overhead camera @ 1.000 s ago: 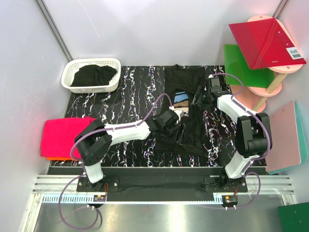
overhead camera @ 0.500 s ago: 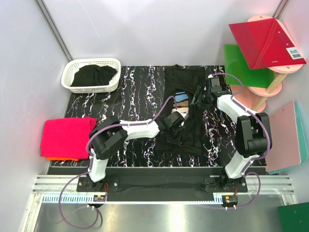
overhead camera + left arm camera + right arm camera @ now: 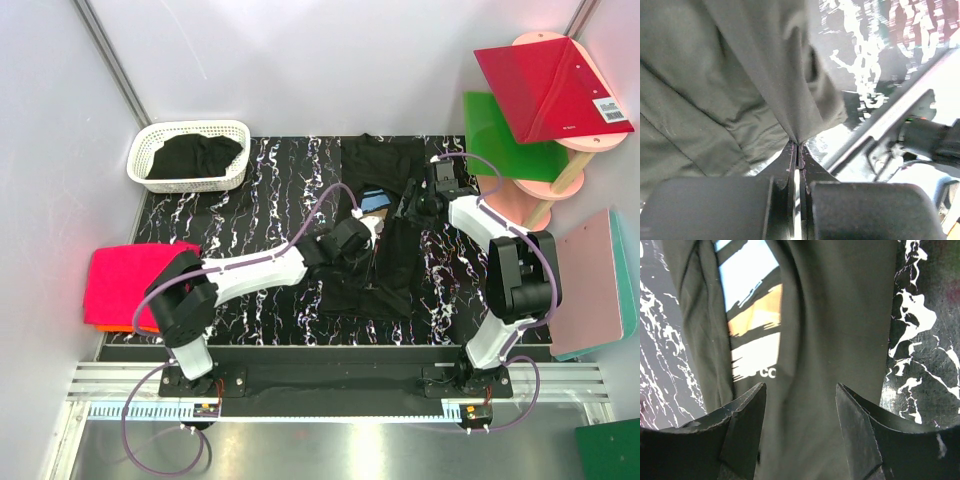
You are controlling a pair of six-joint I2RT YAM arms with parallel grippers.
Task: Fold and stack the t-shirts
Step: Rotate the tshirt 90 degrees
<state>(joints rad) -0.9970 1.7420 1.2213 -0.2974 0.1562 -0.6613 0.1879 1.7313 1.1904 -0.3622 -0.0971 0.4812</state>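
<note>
White-veined black marble table top [image 3: 260, 200] fills the middle of a white-walled cell, with both arms reaching over it from the near edge

Left gripper [image 3: 798, 146] has its jaws pressed together on a pinch of dark cloth: a ridge of the printed t-shirt [image 3: 740, 75] rises straight out of the closed tips, and folds fan away from it on both sides. From above, this gripper [image 3: 360, 228] sits over the middle of the garment's lower part, just below the print

Right gripper [image 3: 800, 386] hangs with its jaws spread apart, nothing between them; both fingers [image 3: 747, 415] point down at smooth black fabric of the printed t-shirt [image 3: 840, 315], just right of the blue, tan and white print [image 3: 752, 320]. From above, it [image 3: 412, 205] is on the shirt's right side, near the print [image 3: 372, 203]

That printed t-shirt [image 3: 375, 260] lies lengthwise on the table between the two arms, partly folded, rumpled along its middle

Farther left, a folded pink t-shirt [image 3: 135, 280] rests on an orange one [image 3: 115, 327] at the table's left edge. At the far left corner a white basket [image 3: 135, 160] holds another black t-shirt [image 3: 195, 155]. Red board [image 3: 550, 85], green board [image 3: 500, 135] and pink board [image 3: 590, 285] stand off the right side
</note>
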